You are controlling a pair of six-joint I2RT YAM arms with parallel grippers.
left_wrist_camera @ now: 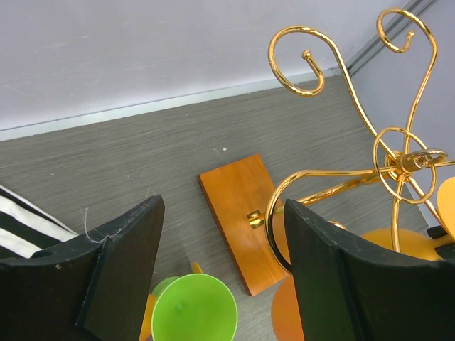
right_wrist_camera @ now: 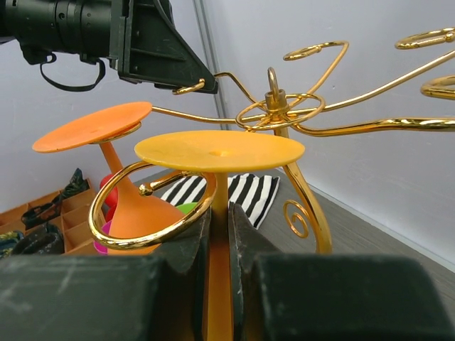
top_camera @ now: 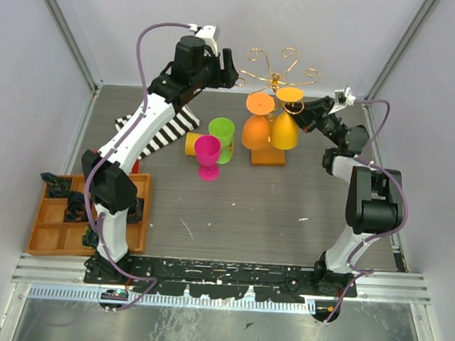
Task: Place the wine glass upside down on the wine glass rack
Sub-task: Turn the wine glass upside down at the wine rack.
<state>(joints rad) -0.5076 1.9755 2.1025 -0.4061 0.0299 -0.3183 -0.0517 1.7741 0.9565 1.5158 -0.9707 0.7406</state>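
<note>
The wine glass rack is a gold wire stand on a flat wooden base. An orange glass hangs upside down from one of its arms. Beside it hangs a yellow-orange wine glass, also upside down, with its foot just above a curled arm. My right gripper is shut on this glass's stem right under the foot. My left gripper hovers open and empty by the rack's back left, above a green glass.
A green glass, a pink glass and a lying yellow cup stand left of the rack. A striped cloth lies under the left arm. A compartmented wooden tray sits at the front left.
</note>
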